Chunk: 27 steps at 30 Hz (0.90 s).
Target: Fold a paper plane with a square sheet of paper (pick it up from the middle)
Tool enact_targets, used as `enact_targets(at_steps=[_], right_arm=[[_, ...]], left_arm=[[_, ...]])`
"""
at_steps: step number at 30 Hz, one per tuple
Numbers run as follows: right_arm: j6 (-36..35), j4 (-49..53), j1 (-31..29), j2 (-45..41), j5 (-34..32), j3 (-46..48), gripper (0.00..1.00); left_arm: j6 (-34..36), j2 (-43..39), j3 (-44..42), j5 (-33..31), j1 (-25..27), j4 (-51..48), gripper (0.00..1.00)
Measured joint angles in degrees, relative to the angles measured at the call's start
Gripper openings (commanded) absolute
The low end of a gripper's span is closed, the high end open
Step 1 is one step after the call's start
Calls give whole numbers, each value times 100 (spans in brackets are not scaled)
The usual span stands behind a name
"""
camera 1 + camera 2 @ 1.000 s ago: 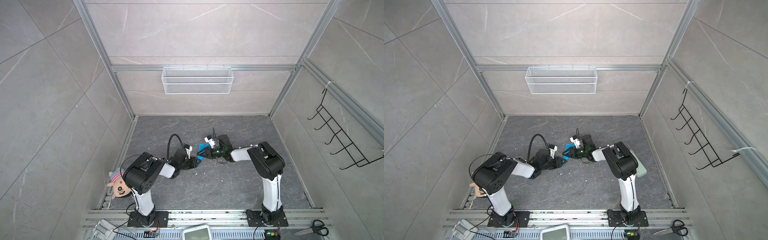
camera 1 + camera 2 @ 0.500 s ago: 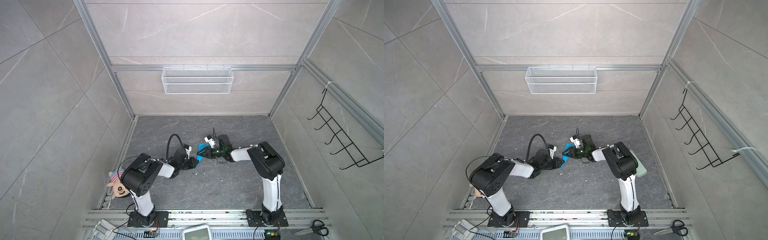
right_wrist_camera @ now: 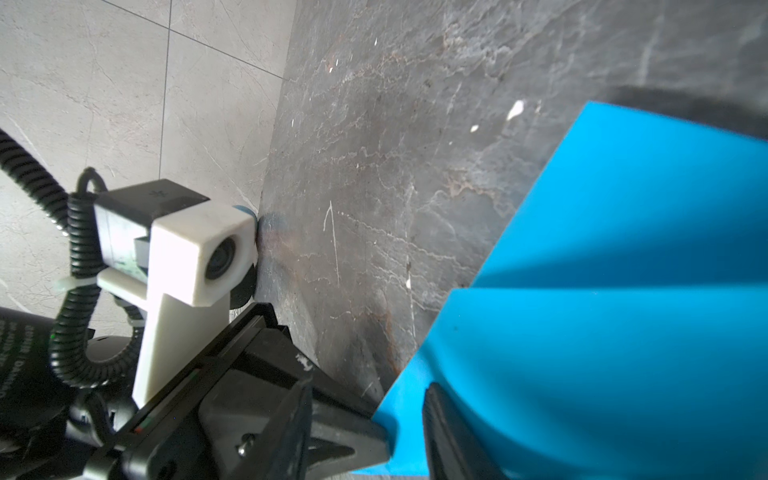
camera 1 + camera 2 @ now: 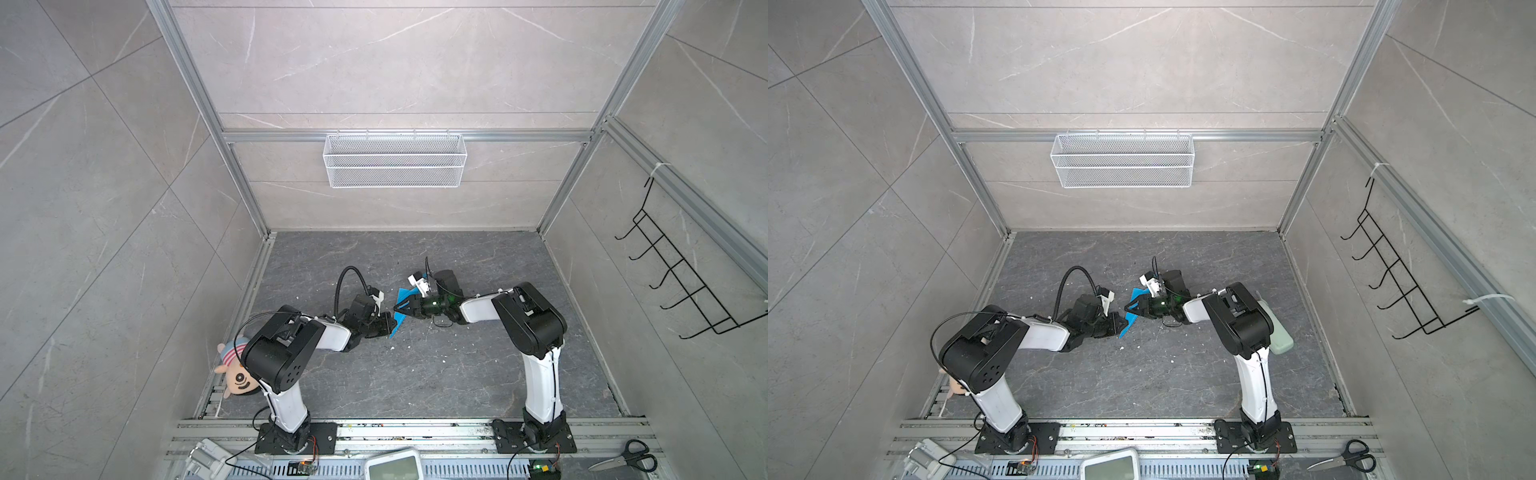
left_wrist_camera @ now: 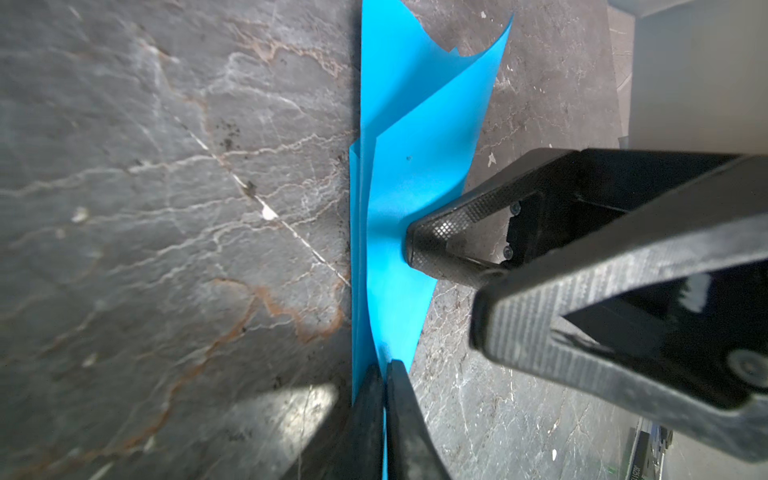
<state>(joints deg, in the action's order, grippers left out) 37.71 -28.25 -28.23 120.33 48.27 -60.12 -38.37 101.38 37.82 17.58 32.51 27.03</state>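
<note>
Nearest, scissors are lying at the R end of the front rail, w/ a white-framed screen sitting mid-rail. A plush toy is leaning by the L arm's base at the floor's edge, and in a top view a pale green block is lying just behind the R arm. Further in, both arms are reaching toward mid-floor. There the blue paper sheet is resting on the dark stone floor btwn the two grippers, folded into layers, w/ one flap curling up off the rest. L gripper is clenching one end of the sheet, jaws pressed together on the layers' edge. R gripper is standing w/ jaws parted, gripping nothing. One of its fingertips is touching the raised flap, the other sitting clear of it. Farthest, a white wire basket is hanging on the back wall and a black hook rack on the R wall.
</note>
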Motion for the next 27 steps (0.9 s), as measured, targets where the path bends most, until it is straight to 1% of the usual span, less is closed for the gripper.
enact_targets(at_steps=[8, 21, 24, 27], right_arm=[[-35, -83, 0, -4, 136, 90, 43], [-74, 267, -17, 0, -179, 68, 42], [-125, 378, -22, 0, -205, 31, 41], [-157, 490, -22, 0, -238, -7, 40]], left_arm=[[0, 0, 66, -15, 2, -131, 8], [0, 2, 98, -17, 2, -177, 8], [0, 2, 101, -20, 2, -186, 11], [-2, -11, 140, -4, 7, -262, 17]])
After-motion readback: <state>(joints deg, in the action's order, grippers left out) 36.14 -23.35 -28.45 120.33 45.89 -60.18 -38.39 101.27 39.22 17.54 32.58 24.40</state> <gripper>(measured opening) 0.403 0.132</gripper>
